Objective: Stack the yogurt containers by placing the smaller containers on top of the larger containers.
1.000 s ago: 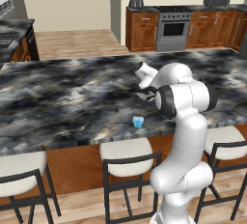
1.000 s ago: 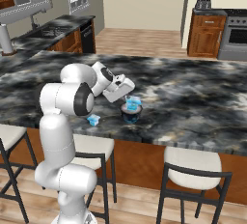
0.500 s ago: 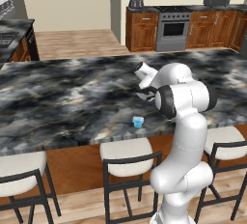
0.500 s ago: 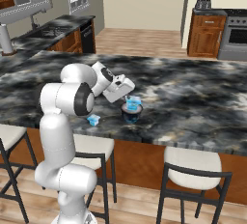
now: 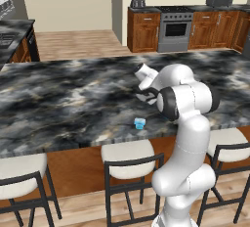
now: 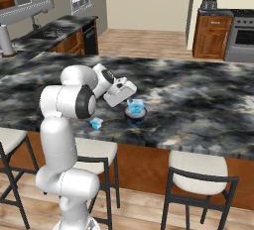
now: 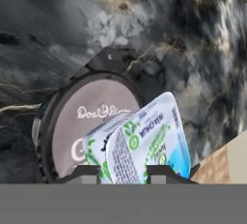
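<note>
The claw (image 6: 133,106) is seen at the middle of the right base view, lowered over a light-blue cup (image 6: 135,107) that sits on top of the wide dark-rimmed tub (image 6: 135,116). In the hand view the cup (image 7: 144,148) stands between the two finger tips at the bottom edge, with the tub's pale lid (image 7: 91,121) behind it; whether the fingers are pressed on the cup or just apart from it cannot be told. One stacking step is judged to be nearly done, since the cup is already resting on the tub, though it looks somewhat tilted. The second, tiny cup (image 5: 140,123) is left alone on the counter, near the front edge, at the lower middle of the left base view, and it is not yet stacked. The surface is a long counter of dark marbled stone (image 5: 63,103), with pale-seated stools (image 5: 128,153) tucked under its front edge. Behind it, a wooden floor, brown cabinets and a steel stove (image 5: 173,29) are seen at the upper right of the left base view, and a sink counter (image 6: 54,30) at the upper left of the right base view.
</note>
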Tool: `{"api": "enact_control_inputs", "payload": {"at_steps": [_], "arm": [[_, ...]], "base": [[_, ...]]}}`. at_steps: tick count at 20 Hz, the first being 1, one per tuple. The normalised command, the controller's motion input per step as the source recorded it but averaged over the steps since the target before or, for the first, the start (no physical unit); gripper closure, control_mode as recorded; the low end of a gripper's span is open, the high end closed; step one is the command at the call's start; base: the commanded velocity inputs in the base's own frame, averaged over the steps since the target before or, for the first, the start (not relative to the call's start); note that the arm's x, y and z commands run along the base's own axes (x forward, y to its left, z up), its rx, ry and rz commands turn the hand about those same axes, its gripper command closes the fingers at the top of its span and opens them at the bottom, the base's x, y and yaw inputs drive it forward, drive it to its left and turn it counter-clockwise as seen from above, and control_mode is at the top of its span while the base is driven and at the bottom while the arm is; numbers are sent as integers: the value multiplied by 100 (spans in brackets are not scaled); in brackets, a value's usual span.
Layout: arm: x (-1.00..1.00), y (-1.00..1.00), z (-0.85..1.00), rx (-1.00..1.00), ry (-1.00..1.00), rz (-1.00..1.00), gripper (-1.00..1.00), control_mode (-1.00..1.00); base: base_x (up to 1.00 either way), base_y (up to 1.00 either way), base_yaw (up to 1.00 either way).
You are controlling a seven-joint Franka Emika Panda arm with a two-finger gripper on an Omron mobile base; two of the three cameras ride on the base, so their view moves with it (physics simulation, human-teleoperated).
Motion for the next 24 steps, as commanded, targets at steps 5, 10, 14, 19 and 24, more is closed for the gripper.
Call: {"api": "enact_control_inputs", "payload": {"at_steps": [5,10,14,19,24], "arm": [[-4,9,0,6,7,0,-100,-100],[-1,15,1,1,1,0,-100,-100],[-6,24,12,6,0,0,-100,-100],[-17,26,14,8,0,0,-100,-100],[-22,27,14,12,0,0,-100,-100]], "base": [[0,0,0],[0,0,0],[0,0,0],[0,0,0],[0,0,0]]}}
